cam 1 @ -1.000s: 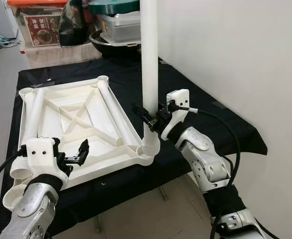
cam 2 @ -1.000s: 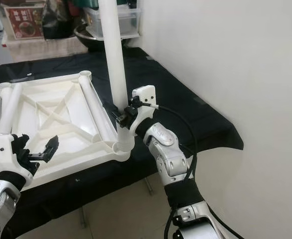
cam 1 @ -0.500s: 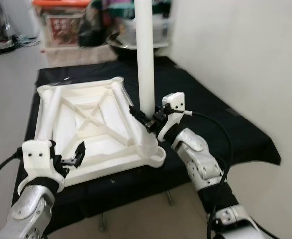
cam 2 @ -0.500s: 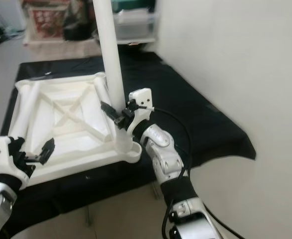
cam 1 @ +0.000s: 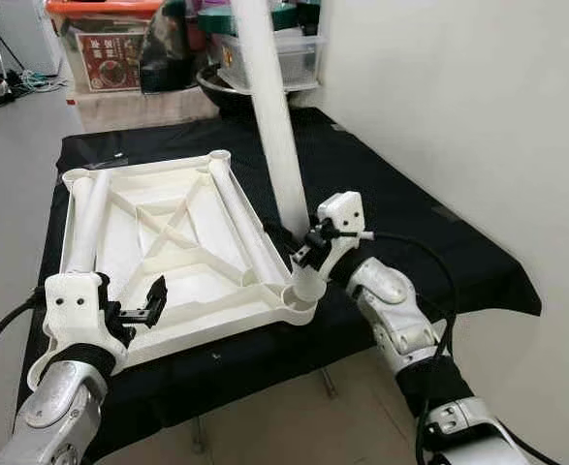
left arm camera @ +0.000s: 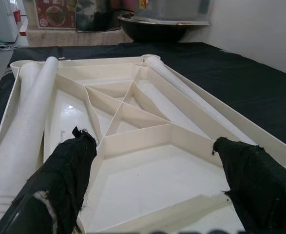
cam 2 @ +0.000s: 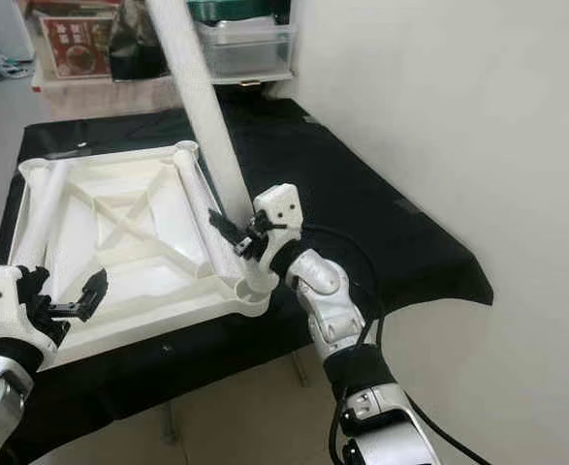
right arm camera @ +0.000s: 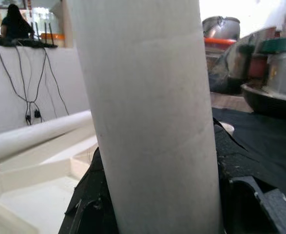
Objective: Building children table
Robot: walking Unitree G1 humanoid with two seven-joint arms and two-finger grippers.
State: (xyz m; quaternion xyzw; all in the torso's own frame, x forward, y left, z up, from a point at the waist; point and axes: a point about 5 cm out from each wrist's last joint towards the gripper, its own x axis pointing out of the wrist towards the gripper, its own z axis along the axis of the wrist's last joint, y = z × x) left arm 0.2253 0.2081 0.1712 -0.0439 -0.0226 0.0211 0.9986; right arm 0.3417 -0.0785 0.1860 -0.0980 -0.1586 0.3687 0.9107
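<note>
A white plastic table top [cam 1: 168, 242] lies upside down on a black-covered table [cam 1: 400, 208]. A long white table leg [cam 1: 269, 126] stands in the top's near right corner socket [cam 1: 299, 295], leaning to the left at its upper end. My right gripper [cam 1: 294, 250] is shut on this leg just above the socket. My left gripper [cam 1: 143, 302] hovers open over the near left part of the top, holding nothing. Three more white legs [left arm camera: 28, 131] lie inside the top, two along its left side and one along its right.
Storage boxes, a dark wok and bags [cam 1: 216, 58] crowd the far end behind the table. A white wall [cam 1: 458, 97] runs close along the right. Bare floor lies in front and to the left.
The standing leg has tilted from upright to leaning left at its top, with my right gripper still on it. The camera has shifted. My left gripper has kept its place.
</note>
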